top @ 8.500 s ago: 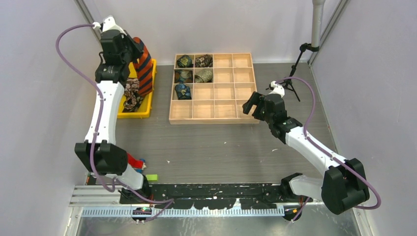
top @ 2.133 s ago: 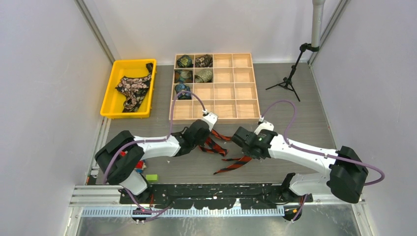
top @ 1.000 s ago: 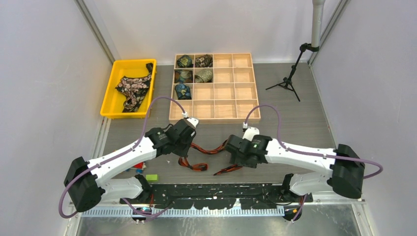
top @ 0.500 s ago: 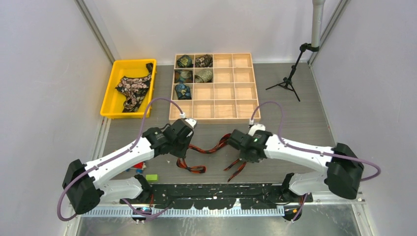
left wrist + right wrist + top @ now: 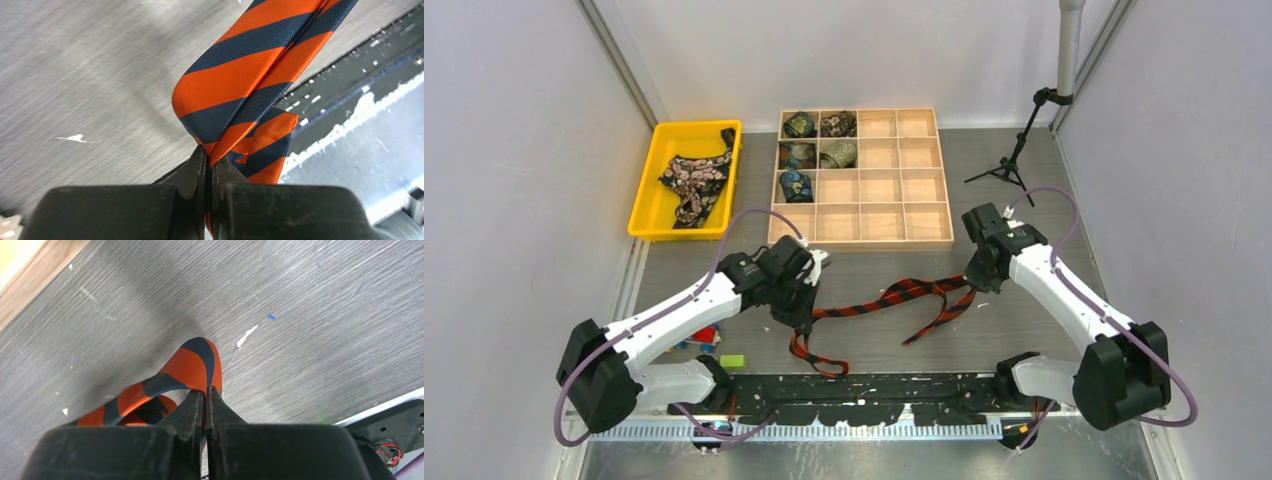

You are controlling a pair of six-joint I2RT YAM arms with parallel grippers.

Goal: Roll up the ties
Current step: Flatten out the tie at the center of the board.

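Left claw (image 5: 206, 150) and right claw (image 5: 205, 392) are clamped on the orange-and-navy striped fabric necktie (image 5: 235, 87). It should be laid straight before rolling.

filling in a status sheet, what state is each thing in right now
orange-and-black striped fabric necktie: unrolled, held at two spots, ends trailing on the grey table
left fingers: shut on the striped necktie
right fingers: shut on the striped necktie
black fabric tie with pink flowers: unrolled, heaped in the yellow plastic bin
five small patterned ties: rolled, one per compartment of the wooden grid tray
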